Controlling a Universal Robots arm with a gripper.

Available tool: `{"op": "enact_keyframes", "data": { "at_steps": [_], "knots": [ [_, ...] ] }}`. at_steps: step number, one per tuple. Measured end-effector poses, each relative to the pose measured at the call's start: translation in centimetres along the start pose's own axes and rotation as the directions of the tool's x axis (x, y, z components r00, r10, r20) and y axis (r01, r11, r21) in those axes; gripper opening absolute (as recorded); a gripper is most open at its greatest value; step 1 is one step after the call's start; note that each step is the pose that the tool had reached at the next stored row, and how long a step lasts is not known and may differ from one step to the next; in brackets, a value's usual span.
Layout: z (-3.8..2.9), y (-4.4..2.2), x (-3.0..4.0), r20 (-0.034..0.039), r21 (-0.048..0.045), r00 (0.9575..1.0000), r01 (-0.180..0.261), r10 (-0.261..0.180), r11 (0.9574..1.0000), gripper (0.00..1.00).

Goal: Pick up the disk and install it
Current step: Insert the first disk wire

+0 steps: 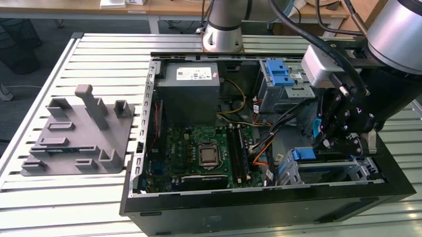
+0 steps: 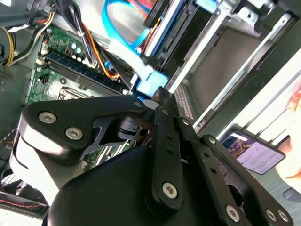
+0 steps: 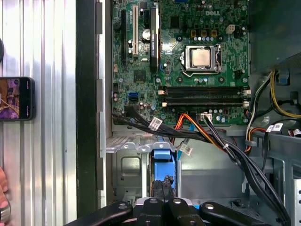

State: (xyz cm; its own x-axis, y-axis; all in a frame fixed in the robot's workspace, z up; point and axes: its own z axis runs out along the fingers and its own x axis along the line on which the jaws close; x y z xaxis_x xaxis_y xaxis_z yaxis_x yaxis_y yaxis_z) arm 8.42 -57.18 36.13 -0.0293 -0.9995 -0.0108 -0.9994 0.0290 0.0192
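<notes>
Grey fixture block [image 1: 79, 133] beside open computer case [image 1: 264, 202]; motherboard [image 1: 204, 155] inside.

You're looking at a ribbed silver aluminium worktable [image 1: 99, 192] under bright, even light. Beyond its far edge stand pale wooden desks [image 1: 79, 7] on white legs, over a dark grey floor [image 1: 29, 54] at the exterior view's left.

Exterior view looks down from above; both wrist views closely share the motherboard [image 3: 188, 61].
</notes>
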Motion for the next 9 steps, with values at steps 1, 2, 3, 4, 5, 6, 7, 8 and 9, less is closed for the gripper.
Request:
{"op": "enact_keyframes", "data": {
  "at_steps": [1, 2, 3, 4, 5, 6, 7, 8, 9],
  "knots": [
    [0.00, -0.33, -0.02, 0.0000, -0.0001, 1.0000, 0.000, 0.000, 1.0000, 0.11],
    [0.00, -0.64, -0.04, 0.0000, -0.0001, 1.0000, 0.000, 0.000, 1.0000, 0.11],
    [0.00, -0.90, -0.05, 0.0001, -0.0002, 1.0000, 0.000, 0.000, 1.0000, 0.11],
    [0.00, -1.20, -0.06, 0.0000, -0.0003, 1.0000, 0.000, 0.000, 1.0000, 0.11],
    [0.00, -1.56, -0.09, 0.0000, -0.0004, 1.0000, 0.000, 0.000, 1.0000, 0.11],
    [-0.01, -1.93, -0.12, 0.0000, -0.0005, 1.0000, 0.000, 0.000, 1.0000, 0.11],
    [0.00, -2.27, -0.15, 0.0001, -0.0006, 1.0000, 0.000, 0.000, 1.0000, 0.11],
    [-0.01, -2.60, -0.18, 0.0000, -0.0007, 1.0000, 0.000, 0.000, 1.0000, 0.11],
    [-0.01, -2.88, -0.21, 0.0000, -0.0007, 1.0000, 0.000, 0.000, 1.0000, 0.11]
  ]
}}
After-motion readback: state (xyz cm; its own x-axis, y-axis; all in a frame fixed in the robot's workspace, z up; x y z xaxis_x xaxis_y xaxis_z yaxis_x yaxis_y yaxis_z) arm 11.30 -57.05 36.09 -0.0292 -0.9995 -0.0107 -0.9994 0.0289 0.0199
